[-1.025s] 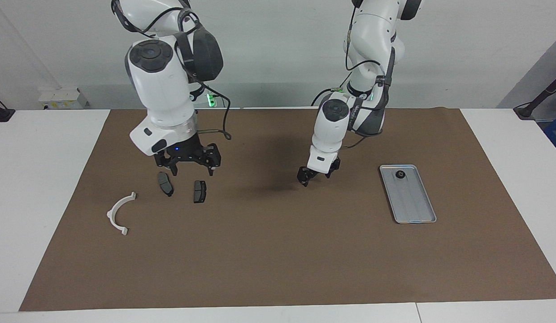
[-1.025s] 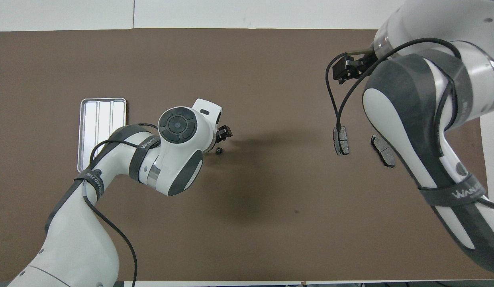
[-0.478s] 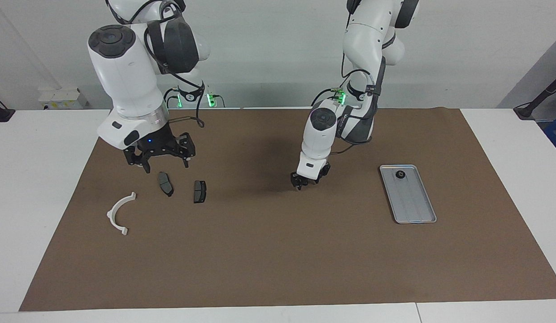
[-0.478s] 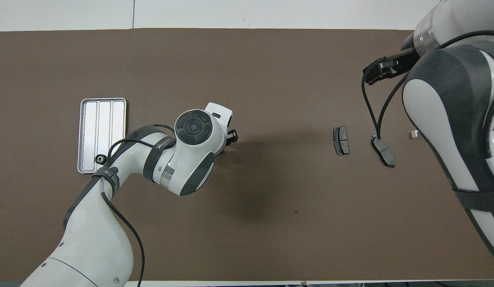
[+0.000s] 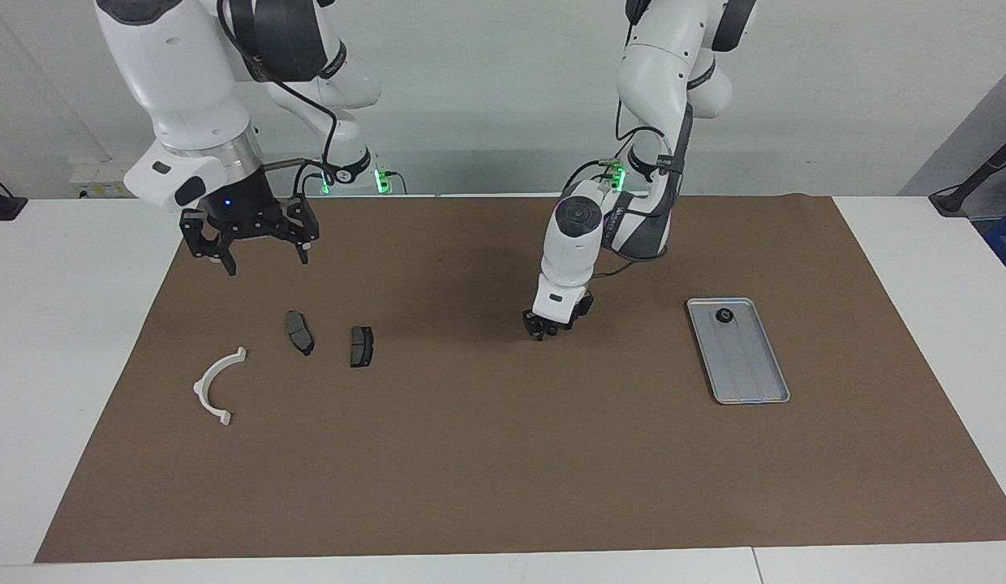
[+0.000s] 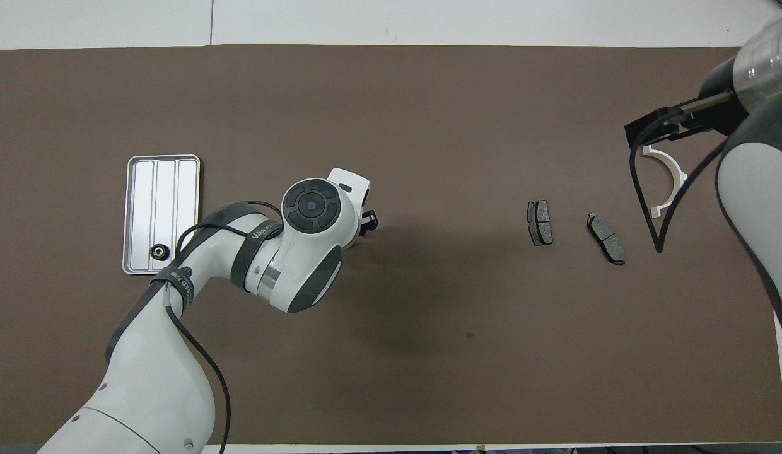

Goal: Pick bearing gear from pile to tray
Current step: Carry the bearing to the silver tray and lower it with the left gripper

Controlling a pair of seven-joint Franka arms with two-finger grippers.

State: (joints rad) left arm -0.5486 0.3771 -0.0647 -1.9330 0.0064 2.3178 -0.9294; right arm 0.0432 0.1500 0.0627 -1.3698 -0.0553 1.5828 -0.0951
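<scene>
left gripper (image 5: 543, 330) low on mat (image 5: 470, 454), right gripper (image 5: 262, 246) raised, spread

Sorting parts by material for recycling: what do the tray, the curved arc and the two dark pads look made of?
Tray: likely metal, silver-grey satin sheen, pressed ridges. Curved arc: probably plastic, plain matte white. Two dark pads: matte dark grey, possibly composite or metal; the look leaves it open.

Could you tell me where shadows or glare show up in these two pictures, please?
Facing view: a soft dark shadow lies on the brown mat beside the left pincer, nearer the robots; green lamps glow at both arm bases. Overhead view: the same shadow spreads mid-mat beside the left arm, and the tray reflects pale light without hiding its ridges.
</scene>
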